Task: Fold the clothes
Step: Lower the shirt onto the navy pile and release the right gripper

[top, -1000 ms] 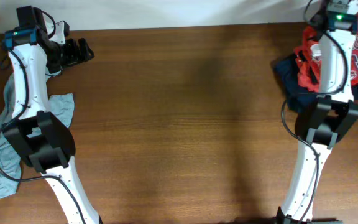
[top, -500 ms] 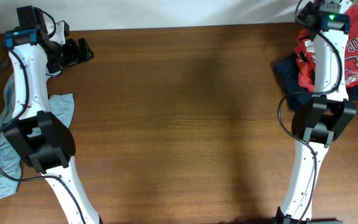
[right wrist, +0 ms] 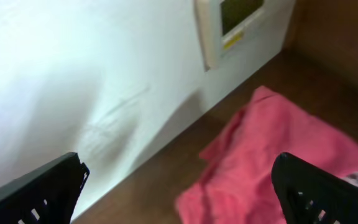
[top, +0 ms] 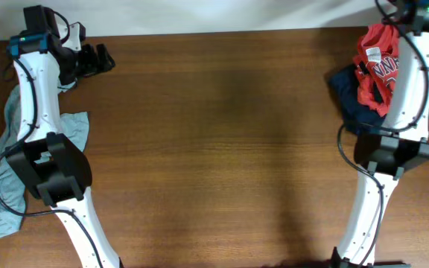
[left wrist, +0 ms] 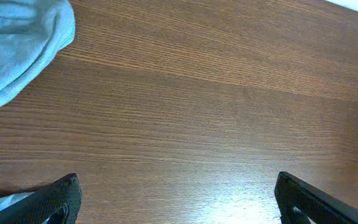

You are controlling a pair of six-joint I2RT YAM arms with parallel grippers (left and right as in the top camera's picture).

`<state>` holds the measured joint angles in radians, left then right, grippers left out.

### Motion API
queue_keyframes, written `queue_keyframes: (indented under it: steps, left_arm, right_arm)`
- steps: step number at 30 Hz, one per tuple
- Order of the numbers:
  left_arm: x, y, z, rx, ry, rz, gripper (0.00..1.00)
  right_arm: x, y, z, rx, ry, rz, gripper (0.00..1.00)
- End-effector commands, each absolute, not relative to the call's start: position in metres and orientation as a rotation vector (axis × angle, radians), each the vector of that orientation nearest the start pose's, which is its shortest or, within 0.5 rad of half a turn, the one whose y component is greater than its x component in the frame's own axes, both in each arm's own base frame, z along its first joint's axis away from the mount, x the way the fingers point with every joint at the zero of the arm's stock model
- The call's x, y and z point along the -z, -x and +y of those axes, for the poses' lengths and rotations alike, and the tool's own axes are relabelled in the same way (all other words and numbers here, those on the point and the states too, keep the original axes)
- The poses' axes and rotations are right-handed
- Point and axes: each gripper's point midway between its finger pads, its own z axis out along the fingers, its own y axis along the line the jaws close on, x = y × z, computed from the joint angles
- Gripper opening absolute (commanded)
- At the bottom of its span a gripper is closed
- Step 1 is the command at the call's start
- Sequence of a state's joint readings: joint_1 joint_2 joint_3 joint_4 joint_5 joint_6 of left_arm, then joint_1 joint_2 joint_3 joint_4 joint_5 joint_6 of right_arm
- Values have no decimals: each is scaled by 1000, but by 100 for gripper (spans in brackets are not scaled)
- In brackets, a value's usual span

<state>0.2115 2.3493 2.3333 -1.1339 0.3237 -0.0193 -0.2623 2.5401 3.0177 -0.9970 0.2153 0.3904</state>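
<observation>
Your left gripper [left wrist: 179,204] is over bare wood. Its jaws stand wide apart in the bottom corners of the left wrist view, with nothing between them. In the upper left of that view a fold of the blue cloth [left wrist: 17,50] lies on the table [left wrist: 216,106], well clear of the jaws. A pale scrap shows at the bottom left edge by the left jaw; you cannot tell whether they touch.

From overhead, the blue cloth runs down the left edge of the frame, crumpled, with one flap poking out toward the middle. The left arm [top: 34,104] crosses over it, and the arm's black elbow covers part of it.

Your right gripper [right wrist: 182,186] is also wide open and holds nothing. Its jaws sit in the bottom corners of the right wrist view. Ahead of it, at lower right, the red shirt [right wrist: 272,162] lies bunched up against the foot of a white wall [right wrist: 73,74]. A pale panel [right wrist: 232,25] with a dark screen is fixed to that wall at the top of the view.

Overhead, the red shirt sits in the upper right corner with white lettering showing. It is heaped on a navy garment [top: 342,83] that spreads out to its left and below it. The right arm [top: 404,82] runs straight over this pile and hides its middle.

The table is dark brown wood with the grain running left to right. A white strip borders its far edge along the top of the overhead frame.
</observation>
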Motion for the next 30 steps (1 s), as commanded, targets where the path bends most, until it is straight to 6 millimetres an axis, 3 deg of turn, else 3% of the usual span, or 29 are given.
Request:
queue_keyframes:
  steps: [1, 4, 10, 14, 19, 22, 25, 30]
  left_arm:
    - [-142, -550, 62, 361, 184, 2655, 99]
    - [-142, -550, 62, 362, 184, 2655, 99]
    - [-142, -550, 60, 363, 179, 2655, 99]
    - [-142, -551, 53, 367, 163, 2657, 99]
    - [-143, -554, 44, 370, 139, 2653, 99]
    - [-144, -556, 43, 368, 131, 2644, 99]
    - [-144, -557, 43, 367, 130, 2640, 99]
    - [-145, -558, 45, 350, 132, 2635, 99]
  right_arm:
    - [-294, -595, -231, 159, -811, 1971, 99]
    - [-263, -588, -252, 156, -860, 2034, 99]
    - [-176, -580, -279, 123, -948, 2174, 99]
    - [-117, -573, -285, 129, -992, 2249, 99]
    - [-73, -567, -279, 117, -1008, 2306, 99]
    - [-73, -570, -274, 74, -994, 2309, 99]
    - [-93, -574, -275, 69, -977, 2276, 99]
    - [-164, -582, -271, 41, -881, 2195, 99]
